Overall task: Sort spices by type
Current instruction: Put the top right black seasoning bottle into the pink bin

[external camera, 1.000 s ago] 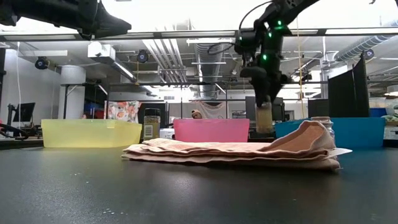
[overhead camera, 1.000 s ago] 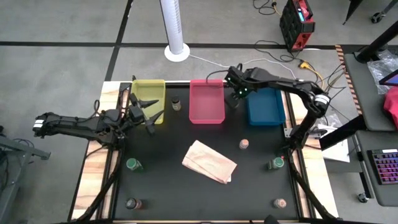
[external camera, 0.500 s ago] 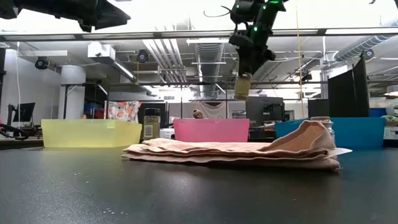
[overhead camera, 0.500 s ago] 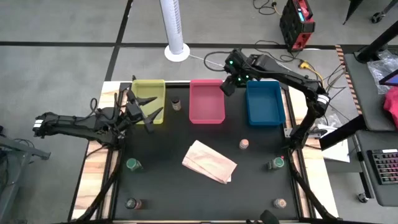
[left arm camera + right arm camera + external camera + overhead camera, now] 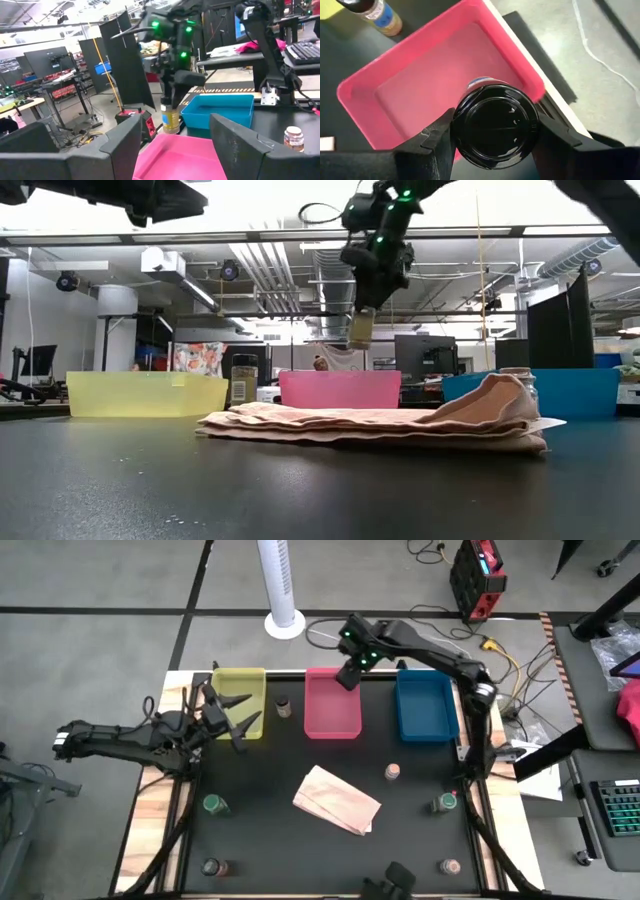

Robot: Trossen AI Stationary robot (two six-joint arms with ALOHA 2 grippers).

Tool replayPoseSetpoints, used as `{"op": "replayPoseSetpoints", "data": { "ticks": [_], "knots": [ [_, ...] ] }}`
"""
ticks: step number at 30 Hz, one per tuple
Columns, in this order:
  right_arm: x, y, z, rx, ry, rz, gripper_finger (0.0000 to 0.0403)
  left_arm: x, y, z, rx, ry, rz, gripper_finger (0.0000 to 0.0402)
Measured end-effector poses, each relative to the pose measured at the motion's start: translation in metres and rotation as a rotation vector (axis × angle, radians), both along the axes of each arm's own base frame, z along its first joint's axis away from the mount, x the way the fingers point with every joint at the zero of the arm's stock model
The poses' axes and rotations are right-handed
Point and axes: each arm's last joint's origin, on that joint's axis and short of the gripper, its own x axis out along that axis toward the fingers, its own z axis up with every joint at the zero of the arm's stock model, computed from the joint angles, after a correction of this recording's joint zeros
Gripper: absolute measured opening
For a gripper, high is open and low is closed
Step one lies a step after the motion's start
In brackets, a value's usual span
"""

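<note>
Desk (image 5: 300, 750): black-topped work surface on a pale wood frame, carrying everything below.
Pinkish-tan cloth: folded, flat at the desk's centre.
Trays: three rectangular plastic bins along the 12 o'clock edge; yellow tray (image 5: 240, 688) at 11 o'clock, pink tray (image 5: 331, 718) at 12 o'clock, blue tray (image 5: 427, 712) at 1 o'clock.
Right gripper (image 5: 351, 670): clamped on a small cylindrical spice jar with a dark cap and pale yellowish contents (image 5: 361, 328). It has swung across from the blue tray's side within the last second and now hangs high over the pink tray's far edge.
Left gripper (image 5: 240, 720): fingers apart, empty, waiting at the near edge of the yellow tray.
Loose spice jars: one brown-filled jar (image 5: 284, 707) standing between the yellow and pink trays; one pinkish jar (image 5: 392, 772) at 3 o'clock of the cloth; green-topped jars at 9 o'clock (image 5: 212, 804) and 4 o'clock (image 5: 445, 803); two more at the near corners, 7 o'clock (image 5: 211, 867) and 5 o'clock (image 5: 450, 867).
Meaning for task: judged a carry toward the pink tray, which looks empty; release not yet made, six jars unsorted.
</note>
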Motion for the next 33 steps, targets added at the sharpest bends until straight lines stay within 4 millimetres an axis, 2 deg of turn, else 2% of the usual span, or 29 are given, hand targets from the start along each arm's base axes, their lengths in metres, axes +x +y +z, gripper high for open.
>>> {"op": "replayPoseSetpoints", "data": {
  "ticks": [6,13,19,27,33],
  "knots": [
    [0.024,-0.013,-0.019,0.077,0.032,0.070,0.0197,-0.002,0.000,0.000,0.000,0.008,0.000,0.0217],
    [0.038,-0.025,-0.045,0.121,0.132,0.114,0.0197,-0.005,0.000,0.001,0.000,-0.001,0.000,0.0217],
    [0.036,-0.038,-0.063,0.136,0.175,0.133,0.0198,-0.007,0.000,0.002,0.000,-0.007,0.000,0.0217],
    [0.029,-0.059,-0.065,0.091,0.143,0.137,0.0199,-0.009,0.001,0.001,-0.001,0.007,0.014,0.0217],
    [0.028,-0.061,-0.078,0.103,0.162,0.146,0.0197,-0.009,0.002,0.000,-0.004,0.019,0.062,0.0217]
  ]
}}
